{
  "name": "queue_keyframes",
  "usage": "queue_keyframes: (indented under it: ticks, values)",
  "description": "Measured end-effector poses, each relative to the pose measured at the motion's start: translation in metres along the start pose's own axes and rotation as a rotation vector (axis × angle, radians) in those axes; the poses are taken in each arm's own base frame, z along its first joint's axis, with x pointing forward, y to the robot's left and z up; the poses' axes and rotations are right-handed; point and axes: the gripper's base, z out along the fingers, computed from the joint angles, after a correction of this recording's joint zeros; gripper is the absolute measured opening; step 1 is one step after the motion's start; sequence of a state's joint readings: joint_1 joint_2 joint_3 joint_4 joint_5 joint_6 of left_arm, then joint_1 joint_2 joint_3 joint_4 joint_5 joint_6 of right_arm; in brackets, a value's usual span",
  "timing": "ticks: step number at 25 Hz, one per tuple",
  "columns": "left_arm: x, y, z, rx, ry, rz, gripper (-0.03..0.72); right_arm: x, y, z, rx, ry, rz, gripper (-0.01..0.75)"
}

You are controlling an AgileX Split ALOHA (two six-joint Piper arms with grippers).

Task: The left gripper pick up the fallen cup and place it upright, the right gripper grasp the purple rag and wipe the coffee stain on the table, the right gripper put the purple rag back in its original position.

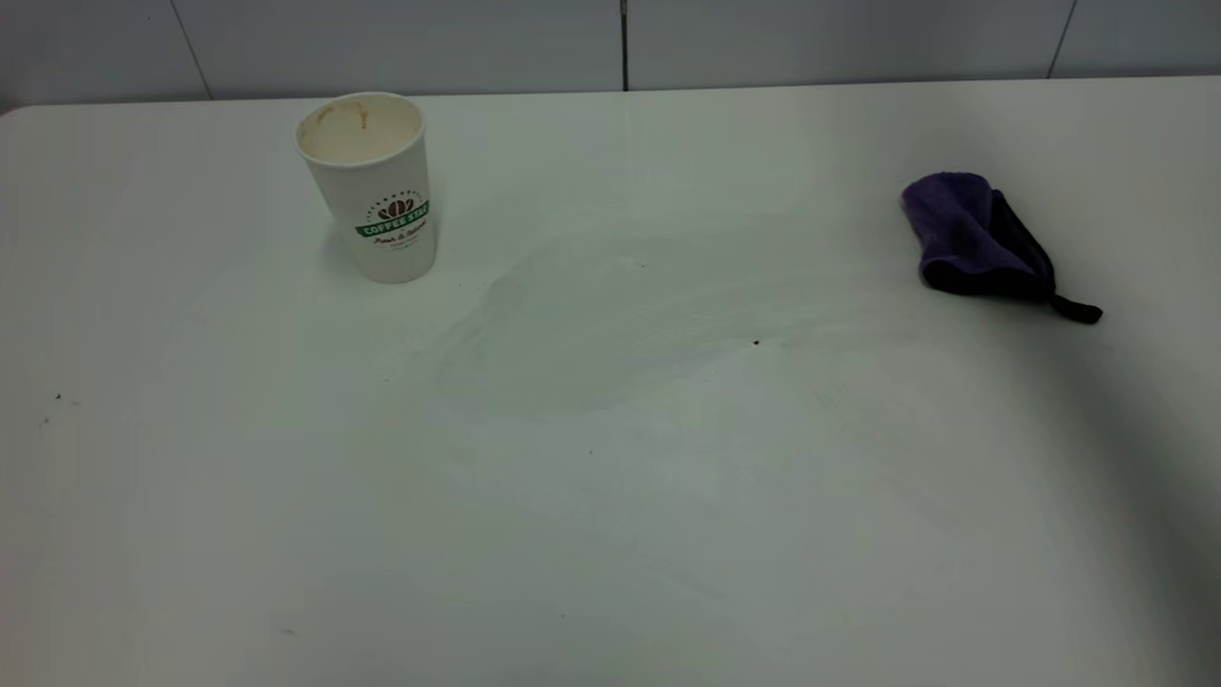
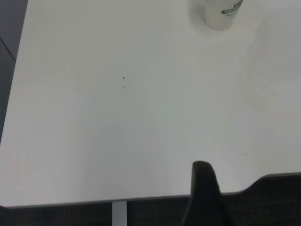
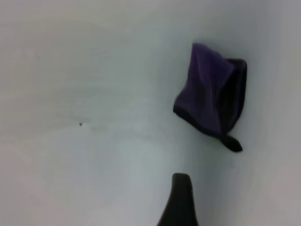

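Observation:
The cup [image 1: 370, 183] stands upright at the back left of the table [image 1: 610, 553], mouth up, with the green banner facing me. Its base also shows in the left wrist view [image 2: 220, 13]. The purple rag [image 1: 975, 239] lies folded at the right of the table, its black loop strap trailing to the right; it also shows in the right wrist view [image 3: 211, 94]. No brown coffee stain shows, only faint smear marks [image 1: 591, 324] in the middle. Both grippers are outside the exterior view. The left gripper [image 2: 203, 188] hangs by the table's near left edge. The right gripper [image 3: 181, 197] is above the table, apart from the rag.
Tiny dark specks lie on the table, one mid-table [image 1: 755, 342] and some at the left [image 1: 57, 397]. A pale wall runs behind the table's back edge. A dark floor shows past the table edge in the left wrist view [image 2: 277, 202].

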State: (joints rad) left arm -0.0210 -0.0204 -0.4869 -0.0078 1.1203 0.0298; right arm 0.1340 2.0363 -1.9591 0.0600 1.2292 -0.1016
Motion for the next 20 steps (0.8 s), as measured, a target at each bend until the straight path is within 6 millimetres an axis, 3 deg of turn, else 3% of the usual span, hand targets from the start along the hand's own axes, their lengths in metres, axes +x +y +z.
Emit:
queue_keyframes:
  ticks: [7,10,14,20]
  values:
    - [0.000,0.000,0.000,0.000,0.000,0.000,0.539,0.081,0.008,-0.099,0.051,-0.057,-0.019,0.723]
    - [0.000,0.000,0.000,0.000,0.000,0.000,0.539,0.122,0.013,-0.128,0.056,-0.087,-0.007,0.720]
    - [0.000,0.000,0.000,0.000,0.000,0.000,0.539,0.177,0.017,-0.143,0.068,-0.086,0.016,0.712]
    - [0.000,0.000,0.000,0.000,0.000,0.000,0.539,0.241,0.018,-0.139,0.112,-0.059,0.026,0.698]
